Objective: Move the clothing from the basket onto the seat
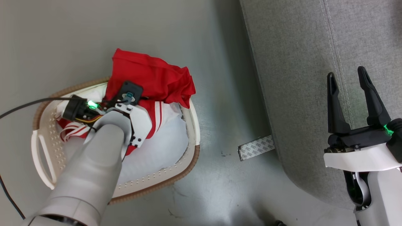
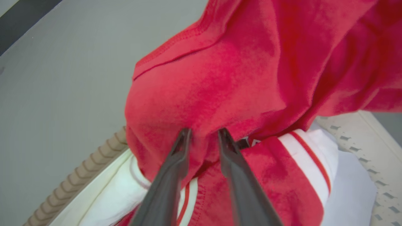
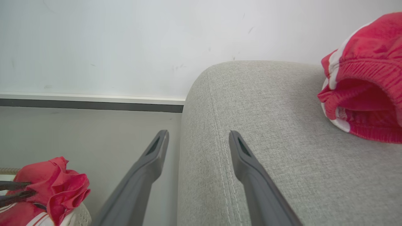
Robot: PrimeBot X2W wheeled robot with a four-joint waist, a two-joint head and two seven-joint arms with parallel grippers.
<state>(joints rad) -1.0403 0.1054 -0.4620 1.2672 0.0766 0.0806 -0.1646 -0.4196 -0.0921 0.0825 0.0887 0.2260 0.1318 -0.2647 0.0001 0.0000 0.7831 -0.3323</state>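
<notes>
Left jaws pinch red clothing in the basket, lettering unreadable; right jaws wide over the seat

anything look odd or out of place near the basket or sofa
A loose printed strip lies on the floor against the sofa, like stray tape. Red clothing also bulges over the basket rim.

On grey floor: white basket, grey sofa near it, patterned tape strip between, at sofa's foot.
</notes>
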